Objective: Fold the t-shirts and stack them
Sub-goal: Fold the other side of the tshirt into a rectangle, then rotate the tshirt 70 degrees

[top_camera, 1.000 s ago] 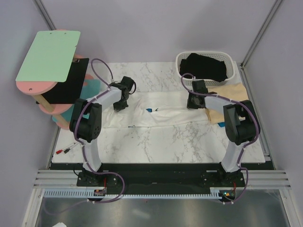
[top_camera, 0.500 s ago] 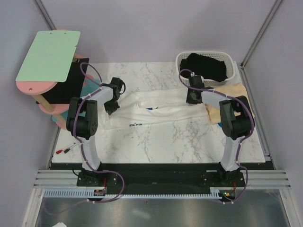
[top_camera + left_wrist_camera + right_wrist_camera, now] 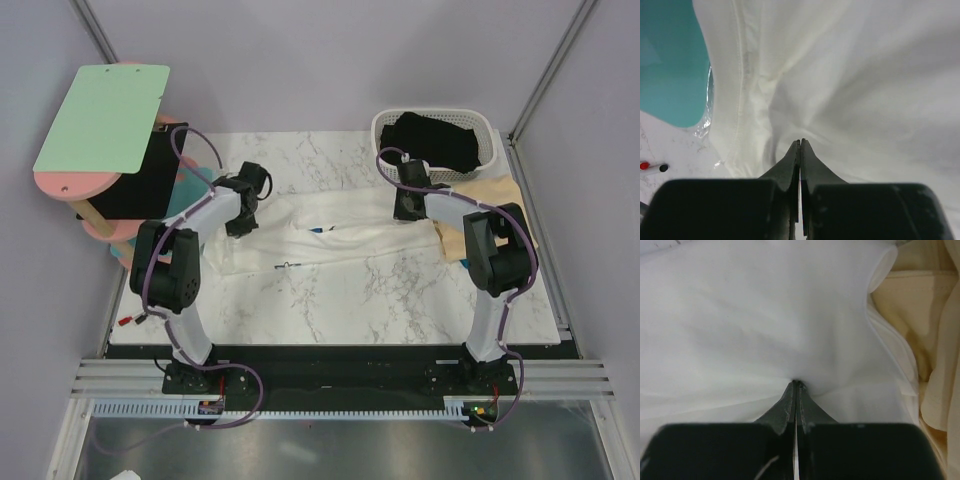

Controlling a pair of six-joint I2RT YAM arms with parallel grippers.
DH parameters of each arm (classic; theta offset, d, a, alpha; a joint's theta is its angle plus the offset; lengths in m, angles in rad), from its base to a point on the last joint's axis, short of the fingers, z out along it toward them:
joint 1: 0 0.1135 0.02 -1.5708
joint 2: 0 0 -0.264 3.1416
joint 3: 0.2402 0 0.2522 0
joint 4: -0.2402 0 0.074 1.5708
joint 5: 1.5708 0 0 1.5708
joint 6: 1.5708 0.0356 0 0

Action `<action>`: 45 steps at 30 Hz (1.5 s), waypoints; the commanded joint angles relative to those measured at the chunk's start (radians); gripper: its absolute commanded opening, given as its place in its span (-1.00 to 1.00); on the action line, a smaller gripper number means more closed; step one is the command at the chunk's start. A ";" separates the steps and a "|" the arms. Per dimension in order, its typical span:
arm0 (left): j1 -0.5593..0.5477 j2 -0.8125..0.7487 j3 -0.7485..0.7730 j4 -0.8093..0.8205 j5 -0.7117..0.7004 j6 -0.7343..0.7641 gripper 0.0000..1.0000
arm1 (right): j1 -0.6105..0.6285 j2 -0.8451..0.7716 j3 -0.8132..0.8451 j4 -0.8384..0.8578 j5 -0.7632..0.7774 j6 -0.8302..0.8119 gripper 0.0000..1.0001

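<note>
The marble surface (image 3: pixel 400 300) carries the work, and its middle is taken up by the large white t-shirt (image 3: pixel 340 240), drawn out sideways into a long, loosely creased band between the two arms. It looks laid this way so that the cloth spreads flat before any fold is made. A little blue print (image 3: pixel 315 231) shows near its middle, so most of the printed face seems to be turned under or hidden in the creases. At the right edge lies the tan t-shirt (image 3: pixel 500 192), rumpled and touching the white one's right end; in the right wrist view its folds sit just beside the white hem. It is probably parked there to wait its turn. Behind it the black t-shirt (image 3: pixel 437 140) is heaped in the white lattice basket (image 3: pixel 430 112), likewise not yet folded. The left end effector (image 3: pixel 240 222) is shut but empty above the white shirt's left portion, close to a stitched hem, and its fingertips meet with no cloth between them. The right end effector (image 3: pixel 405 208) is clenched on the shirt's right portion, where wrinkles radiate from the pinch. By my judgement this is the spreading step, with no shirt stacked so far.
</note>
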 commanded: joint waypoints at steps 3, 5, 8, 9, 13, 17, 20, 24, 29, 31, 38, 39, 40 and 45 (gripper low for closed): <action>-0.215 -0.153 0.092 -0.018 -0.037 0.048 -0.96 | 0.022 -0.079 -0.029 -0.025 0.057 -0.046 -1.00; -0.254 -0.149 0.083 -0.023 -0.023 0.029 -0.96 | 0.032 -0.089 -0.020 -0.018 0.054 -0.050 -1.00; -0.277 -0.127 0.040 -0.020 0.006 -0.006 -0.96 | 0.045 -0.085 0.017 -0.004 0.041 -0.066 -1.00; -0.280 -0.121 0.008 -0.018 0.011 -0.027 -0.96 | 0.048 -0.064 0.031 -0.005 0.041 -0.068 -1.00; -0.281 -0.089 -0.056 0.003 0.023 -0.055 -0.96 | 0.066 0.007 0.110 -0.002 0.031 -0.070 -1.00; -0.281 -0.081 -0.098 0.029 0.031 -0.058 -0.96 | 0.089 0.073 0.218 -0.001 0.043 -0.076 -1.00; -0.281 -0.061 -0.103 0.035 0.035 -0.054 -0.96 | 0.098 0.114 0.282 0.002 0.054 -0.080 -1.00; -0.281 -0.025 -0.083 0.031 0.045 -0.055 -0.96 | 0.100 0.200 0.362 -0.047 0.093 -0.089 -1.00; -0.277 0.020 -0.061 0.020 0.064 -0.067 -0.96 | 0.100 0.257 0.394 -0.110 0.187 -0.103 -1.00; -0.272 0.023 -0.058 0.012 0.068 -0.075 -0.96 | 0.100 0.268 0.388 -0.122 0.204 -0.106 -1.00; -0.212 0.057 -0.043 0.003 0.068 -0.067 -0.96 | 0.101 0.241 0.303 -0.222 0.235 -0.090 -1.00; -0.205 0.077 -0.022 0.000 0.066 -0.058 -0.96 | 0.103 0.228 0.280 -0.226 0.230 -0.090 -1.00; -0.190 0.086 -0.008 -0.002 0.063 -0.055 -0.96 | 0.106 0.214 0.255 -0.231 0.222 -0.088 -1.00; -0.171 0.190 0.159 -0.049 0.034 0.009 -0.96 | 0.134 0.104 0.117 -0.291 0.199 -0.097 -1.00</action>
